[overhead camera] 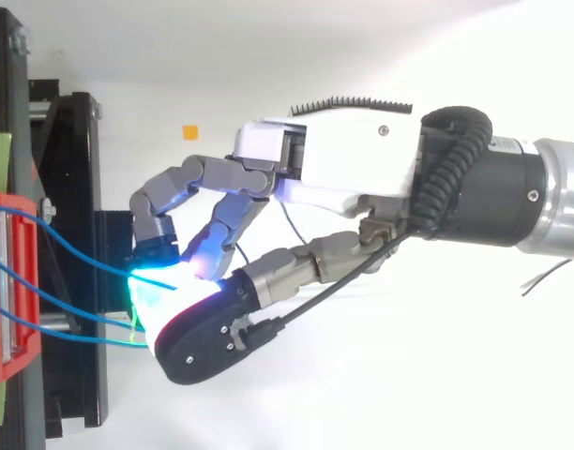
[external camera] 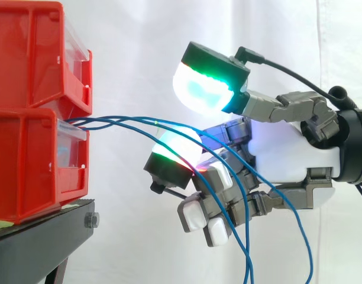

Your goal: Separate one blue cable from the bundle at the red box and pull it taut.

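Red bins (external camera: 27, 171) sit stacked one on the other at the left of the side view, on a black stand (external camera: 39, 242), with a white curtain (external camera: 139, 47) behind. From the gap between the two bins the blue cables (external camera: 119, 119) come out close together. They run right in a shallow arc, spread apart and reach the hand (external camera: 287, 154) near the middle of the view.

The cables are slack rather than taut. Past the hand they bend down and hang in loose curves out of the bottom edge.

The hand's lower fingers (external camera: 207, 216) are curled, and the cables pass in front of them and a pad (external camera: 175, 148) glowing green and white, with a red tinge at its lower edge just beside a cable. A second, larger pad (external camera: 204, 83) glows green and cyan well above them, held wide apart from the rest.

From above, three blue strands leave the red bin at the left edge and meet the hand (overhead camera: 343, 159) at its bright cyan tips. The arm (overhead camera: 550, 202) enters from the right edge.
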`<state>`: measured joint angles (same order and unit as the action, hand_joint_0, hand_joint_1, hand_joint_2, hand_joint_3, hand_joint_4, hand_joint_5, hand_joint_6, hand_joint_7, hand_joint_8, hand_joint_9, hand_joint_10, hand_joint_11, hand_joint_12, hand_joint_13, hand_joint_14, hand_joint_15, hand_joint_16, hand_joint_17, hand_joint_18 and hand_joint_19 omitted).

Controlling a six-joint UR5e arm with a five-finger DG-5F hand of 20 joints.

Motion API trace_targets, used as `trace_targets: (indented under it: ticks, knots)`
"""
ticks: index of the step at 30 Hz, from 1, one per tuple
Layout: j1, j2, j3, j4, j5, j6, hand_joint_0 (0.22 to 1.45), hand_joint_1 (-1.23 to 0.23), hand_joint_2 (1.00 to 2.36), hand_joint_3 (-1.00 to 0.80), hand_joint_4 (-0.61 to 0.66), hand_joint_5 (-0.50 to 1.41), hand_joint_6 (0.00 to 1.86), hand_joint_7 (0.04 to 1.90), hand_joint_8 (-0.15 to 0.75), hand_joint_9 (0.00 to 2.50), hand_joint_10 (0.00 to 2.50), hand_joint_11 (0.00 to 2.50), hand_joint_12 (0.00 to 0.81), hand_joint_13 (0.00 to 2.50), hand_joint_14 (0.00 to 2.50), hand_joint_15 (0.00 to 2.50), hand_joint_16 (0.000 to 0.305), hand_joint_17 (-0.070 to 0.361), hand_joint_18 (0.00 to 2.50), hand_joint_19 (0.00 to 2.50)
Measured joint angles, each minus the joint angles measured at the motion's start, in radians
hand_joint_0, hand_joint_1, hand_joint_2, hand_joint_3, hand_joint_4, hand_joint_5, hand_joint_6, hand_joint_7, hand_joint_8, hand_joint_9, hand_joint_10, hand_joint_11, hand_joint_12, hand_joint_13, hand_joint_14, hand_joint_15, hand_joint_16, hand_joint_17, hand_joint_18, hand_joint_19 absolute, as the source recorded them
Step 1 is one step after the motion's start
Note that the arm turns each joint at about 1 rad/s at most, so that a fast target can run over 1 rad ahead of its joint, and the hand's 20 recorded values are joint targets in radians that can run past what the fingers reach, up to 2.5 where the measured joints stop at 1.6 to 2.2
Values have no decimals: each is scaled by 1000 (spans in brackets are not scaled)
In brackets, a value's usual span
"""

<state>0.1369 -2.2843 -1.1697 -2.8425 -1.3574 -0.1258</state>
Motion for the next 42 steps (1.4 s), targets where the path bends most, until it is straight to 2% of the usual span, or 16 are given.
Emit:
trace_targets:
  ticks: [4,6,13,14,16,18,19,20,22,23,24,26,29,30,34,42]
  knots:
    - [0,0,4,-1,1,0,637,-851,1014,-362,204,-194,847,1414,299,876,29,767,374,901,22,565,56,127,730,733]
    - [0,-1,5,-1,1,0,695,-929,1005,-445,207,-200,853,1405,295,859,30,763,364,886,21,543,56,127,730,697]
    - [0,0,7,-2,-1,0,801,-937,1006,-436,184,-207,871,1413,283,862,27,789,358,892,22,533,55,123,742,666]
    - [0,0,7,-3,-1,0,806,-940,1000,-488,168,-217,872,1393,260,794,29,767,357,848,21,520,55,124,725,644]
    - [0,0,7,-4,-1,0,739,-994,1000,-500,153,-227,866,1393,247,731,26,759,358,779,20,494,56,126,722,606]
    - [0,0,7,-4,-2,0,553,-1051,1000,-500,146,-230,864,1356,250,693,29,757,375,733,20,488,59,133,684,604]
    - [0,-1,7,-4,-2,0,460,-1025,1000,-500,157,-221,862,1314,271,702,27,758,399,740,19,479,64,145,705,593]
    - [0,-1,7,-4,-2,0,446,-1022,1000,-500,164,-217,857,1314,277,703,27,747,404,740,18,475,66,148,708,600]
    - [0,0,7,-4,-2,0,378,-873,1000,-500,172,-185,823,1272,314,744,25,690,427,770,19,469,73,163,750,620]
    - [0,0,7,-4,-2,0,391,-671,1000,-500,156,-154,779,1283,313,796,21,635,436,813,19,482,72,163,756,654]
    - [0,0,7,-3,-2,0,451,-476,1000,-500,105,-112,710,1389,297,890,24,601,417,843,19,488,66,148,735,712]
    - [0,0,7,-3,-2,0,537,-371,1000,-500,58,-84,662,1461,275,981,25,617,379,898,20,516,57,128,738,775]
    - [0,0,7,-2,-1,0,616,-400,1000,-500,127,-81,654,1527,272,1008,25,639,366,928,22,531,54,121,753,796]
    - [0,0,7,-1,-1,0,621,-432,1001,-491,166,-95,686,1484,285,1014,25,654,371,931,23,538,55,123,761,789]
    - [0,0,8,0,-1,0,600,-472,1021,-287,190,-122,741,1416,307,1009,28,701,380,938,21,552,55,125,755,797]
    - [0,-1,9,-1,-2,0,583,-669,1024,-214,218,-177,801,1405,304,943,29,745,390,919,23,560,58,130,753,778]
